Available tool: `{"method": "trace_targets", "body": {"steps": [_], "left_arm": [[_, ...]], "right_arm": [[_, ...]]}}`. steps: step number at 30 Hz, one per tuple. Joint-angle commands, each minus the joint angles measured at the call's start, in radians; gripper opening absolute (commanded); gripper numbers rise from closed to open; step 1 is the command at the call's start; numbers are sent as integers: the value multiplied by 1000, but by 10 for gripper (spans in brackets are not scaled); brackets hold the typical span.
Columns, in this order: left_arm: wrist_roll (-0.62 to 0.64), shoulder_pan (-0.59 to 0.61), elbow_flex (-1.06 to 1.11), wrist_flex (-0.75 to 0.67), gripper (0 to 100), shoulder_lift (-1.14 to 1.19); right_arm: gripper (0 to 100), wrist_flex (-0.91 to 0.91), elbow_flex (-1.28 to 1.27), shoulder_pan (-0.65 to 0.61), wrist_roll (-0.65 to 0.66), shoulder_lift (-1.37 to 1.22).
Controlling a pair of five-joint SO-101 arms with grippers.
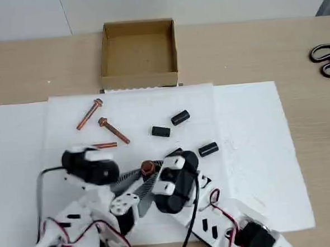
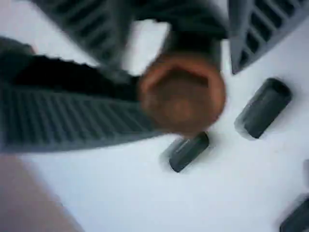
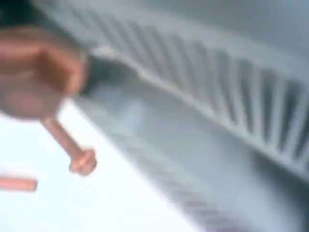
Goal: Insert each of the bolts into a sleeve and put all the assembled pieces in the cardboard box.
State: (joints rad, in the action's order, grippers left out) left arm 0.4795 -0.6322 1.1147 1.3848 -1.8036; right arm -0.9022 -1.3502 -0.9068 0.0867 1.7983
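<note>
Scissors [image 1: 326, 59] lie well apart; left arm seemingly covers a bolt [image 1: 148, 168].

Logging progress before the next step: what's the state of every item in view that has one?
cardboard box: open, empty.
three bolts: loose on the paper, no sleeve on.
fourth bolt: raised off the paper; sleeved or not, cannot tell.
four sleeves: loose on the paper, no bolt in.
scissors: open or shut, cannot tell.
</note>
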Motion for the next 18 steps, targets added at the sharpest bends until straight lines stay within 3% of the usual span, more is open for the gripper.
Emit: {"method": "trace_targets", "body": {"steps": [1,13,18], "left_arm": [[-6,3,-12,12,213,8],[-11,66,-111,12,212,9],[-34,149,-176,9,80,9]], "right_arm": [[4,48,11,2,8,13],[4,48,-29,2,5,13],[4,48,-34,2,3,13]]}}
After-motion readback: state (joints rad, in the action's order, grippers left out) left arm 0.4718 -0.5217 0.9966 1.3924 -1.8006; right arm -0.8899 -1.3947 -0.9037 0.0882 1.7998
